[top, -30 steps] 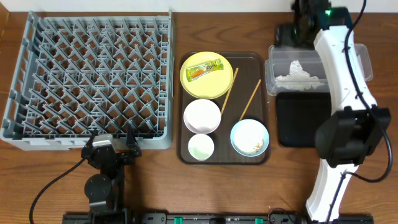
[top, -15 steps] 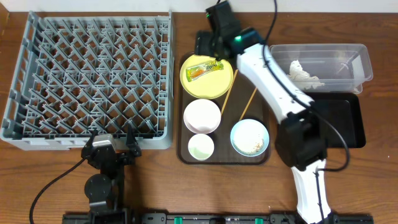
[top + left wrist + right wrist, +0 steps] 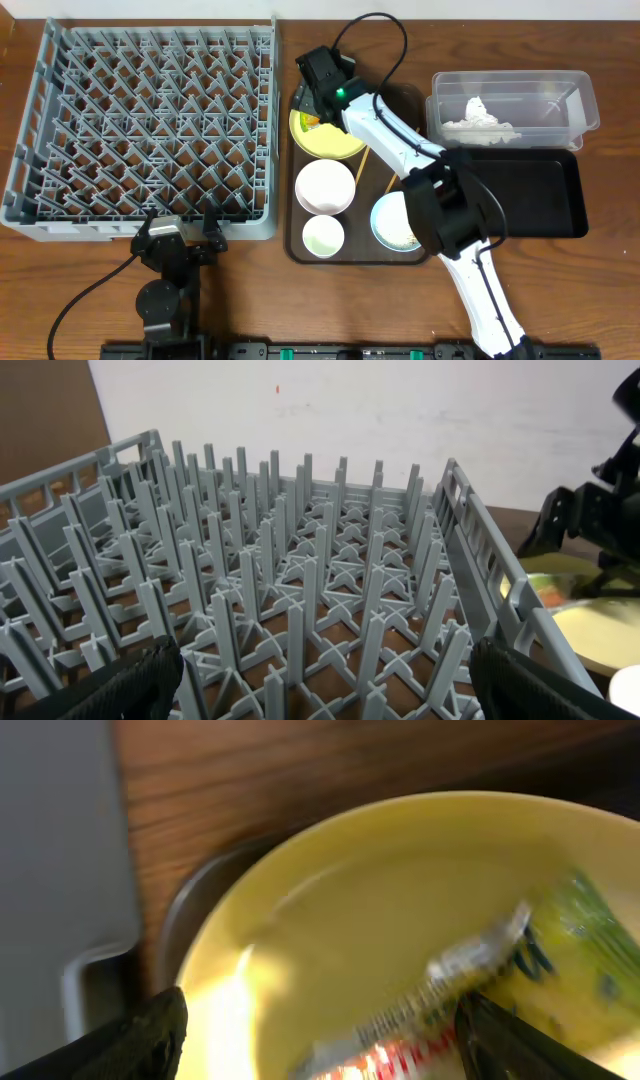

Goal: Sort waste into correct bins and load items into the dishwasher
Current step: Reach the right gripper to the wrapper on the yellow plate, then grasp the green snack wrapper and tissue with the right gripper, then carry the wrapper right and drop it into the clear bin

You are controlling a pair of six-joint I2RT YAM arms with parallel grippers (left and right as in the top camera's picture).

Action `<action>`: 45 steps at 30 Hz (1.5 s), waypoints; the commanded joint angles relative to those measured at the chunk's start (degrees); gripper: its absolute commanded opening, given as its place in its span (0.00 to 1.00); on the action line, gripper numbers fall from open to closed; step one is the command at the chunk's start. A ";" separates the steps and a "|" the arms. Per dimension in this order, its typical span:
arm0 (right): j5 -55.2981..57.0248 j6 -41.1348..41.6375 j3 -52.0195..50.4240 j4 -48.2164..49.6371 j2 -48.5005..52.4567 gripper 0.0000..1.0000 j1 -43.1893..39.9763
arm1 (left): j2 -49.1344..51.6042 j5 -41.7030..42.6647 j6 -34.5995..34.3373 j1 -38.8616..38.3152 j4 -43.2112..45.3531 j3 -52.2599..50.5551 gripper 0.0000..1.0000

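The yellow plate point(image 3: 330, 140) lies at the far end of the brown serving tray point(image 3: 415, 100). The green-and-yellow wrapper point(image 3: 490, 970) lies on it, blurred in the right wrist view. My right gripper point(image 3: 320, 95) is open and low over the plate, its fingers point(image 3: 320, 1040) on either side of the wrapper. The clear tub point(image 3: 575, 105) holds crumpled white paper point(image 3: 480, 115). The black tray point(image 3: 530, 195) lies in front of it. My left gripper point(image 3: 180, 240) is open and empty at the dish rack's point(image 3: 140, 120) near edge, its fingers point(image 3: 320, 690) facing the rack's pegs point(image 3: 300, 600).
The serving tray also holds a white bowl point(image 3: 324, 187), a small white cup point(image 3: 323, 236), a pale blue bowl point(image 3: 392, 222) partly under the right arm, and two chopsticks point(image 3: 364, 160). The right arm crosses the tray diagonally.
The right arm has swung left from the clear tub to the yellow plate and dropped over the wrapper. The tub and most of the black tray are uncovered. The left arm has not moved.
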 commanded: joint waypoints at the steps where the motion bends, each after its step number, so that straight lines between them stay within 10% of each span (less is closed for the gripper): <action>1: 2.25 2.36 -0.28 -0.87 1.81 0.83 0.00 | -0.37 0.20 0.37 0.22 -2.10 -0.87 0.93; 5: 2.23 2.27 -0.28 -4.13 1.84 0.77 -0.39 | -0.37 0.20 0.37 0.22 -2.10 -0.87 0.93; 12: 1.77 -8.55 -0.28 -12.68 1.84 0.01 -0.70 | -0.37 0.20 0.37 0.22 -2.10 -0.87 0.93; 24: 0.90 -24.33 0.26 -17.29 -14.38 0.01 -6.49 | -0.37 0.20 0.37 0.22 -2.10 -0.87 0.93; 32: 2.67 -9.31 0.24 -26.03 -26.12 0.02 -20.98 | -0.37 0.20 0.37 0.22 -2.10 -0.87 0.93; 36: 7.13 12.02 -2.14 -34.75 -24.48 0.01 -28.92 | -0.37 0.20 0.37 0.22 -2.10 -0.87 0.93; 45: 6.95 18.38 -18.45 -16.17 -23.96 0.01 -33.40 | -0.37 0.20 0.37 0.22 -2.10 -0.87 0.93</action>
